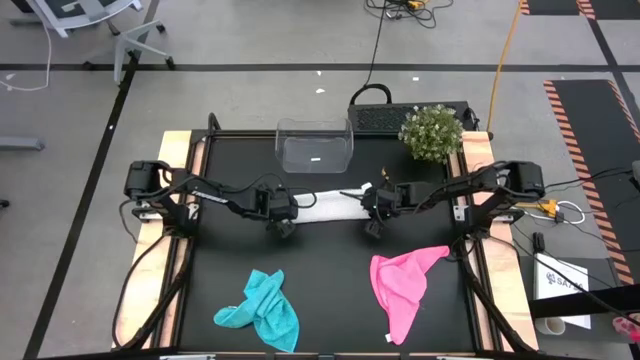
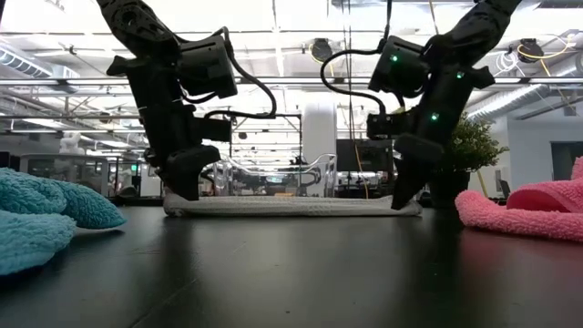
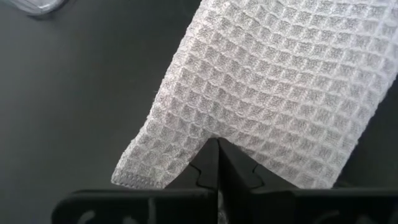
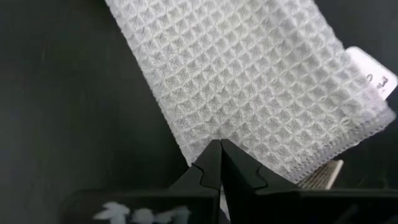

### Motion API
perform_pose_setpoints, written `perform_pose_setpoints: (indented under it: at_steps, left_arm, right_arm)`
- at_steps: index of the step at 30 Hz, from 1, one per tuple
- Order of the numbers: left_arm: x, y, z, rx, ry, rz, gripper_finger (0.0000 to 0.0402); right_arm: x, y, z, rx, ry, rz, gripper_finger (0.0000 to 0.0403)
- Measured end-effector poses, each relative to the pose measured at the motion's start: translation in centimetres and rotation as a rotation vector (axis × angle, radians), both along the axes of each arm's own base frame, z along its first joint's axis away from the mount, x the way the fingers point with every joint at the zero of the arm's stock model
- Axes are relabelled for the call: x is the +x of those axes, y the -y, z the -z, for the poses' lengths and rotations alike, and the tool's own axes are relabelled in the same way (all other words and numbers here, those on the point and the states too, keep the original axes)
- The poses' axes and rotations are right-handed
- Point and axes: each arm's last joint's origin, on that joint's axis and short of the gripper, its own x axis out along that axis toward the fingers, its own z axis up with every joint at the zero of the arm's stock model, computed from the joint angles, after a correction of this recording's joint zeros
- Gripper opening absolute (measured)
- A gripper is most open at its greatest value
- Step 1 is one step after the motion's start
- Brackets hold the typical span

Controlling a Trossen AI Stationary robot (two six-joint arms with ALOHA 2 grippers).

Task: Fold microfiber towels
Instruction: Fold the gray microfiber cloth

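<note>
I had both arms down on the grey-white towel (image 1: pixel 328 206), which lay as a flat strip across the middle of the high view, just below the clear bin (image 1: pixel 315 144).

Left of centre, the left gripper (image 1: pixel 284 222) sat at the strip's left end. In its wrist view the jaws were pressed together, with the waffle cloth (image 3: pixel 273 93) running right down to them; they looked to be pinching the near edge, though the bite itself was hidden.

Right of centre, the right gripper (image 1: pixel 373 226) was at the right end, jaws likewise pressed together at the cloth's edge (image 4: pixel 249 93), with a small tag (image 4: pixel 373 74) showing at the far corner.

The teal towel (image 1: pixel 262 312) lay crumpled at the lower left of the high view, and the pink towel (image 1: pixel 405 285) at the lower right, both well apart from the arms and not yet folded.

Risks as I judged them:
- Each pinch seemed to catch only the very edge, so either end could slip out on the lift.
- If only one layer was caught, the fold would come out uneven.
- If the arms moved out of step, the strip would skew or stretch.
- A long pull toward the bottom of the frame could drag cloth onto the pink towel.
</note>
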Motion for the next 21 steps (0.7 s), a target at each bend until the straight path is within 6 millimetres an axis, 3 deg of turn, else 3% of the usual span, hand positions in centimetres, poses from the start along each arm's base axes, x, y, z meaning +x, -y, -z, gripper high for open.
perform_pose_setpoints:
  at_steps: [11, 18, 21]
  left_arm:
    - [0.1, 2.2, -0.3, -0.020, 0.019, 0.040, 0.0014]
    - [0.4, 2.2, -3.8, 0.033, 0.096, 0.104, 0.0005]
    - [0.1, 2.2, -4.1, 0.049, 0.095, 0.104, 0.0021]
  right_arm:
    - [-0.1, -2.2, -0.3, 0.047, 0.009, 0.001, 0.0000]
    - [-0.6, -2.2, -3.9, 0.065, 0.183, -0.003, 0.0000]
    - [-1.3, -2.0, -5.3, 0.075, 0.225, -0.004, 0.0004]
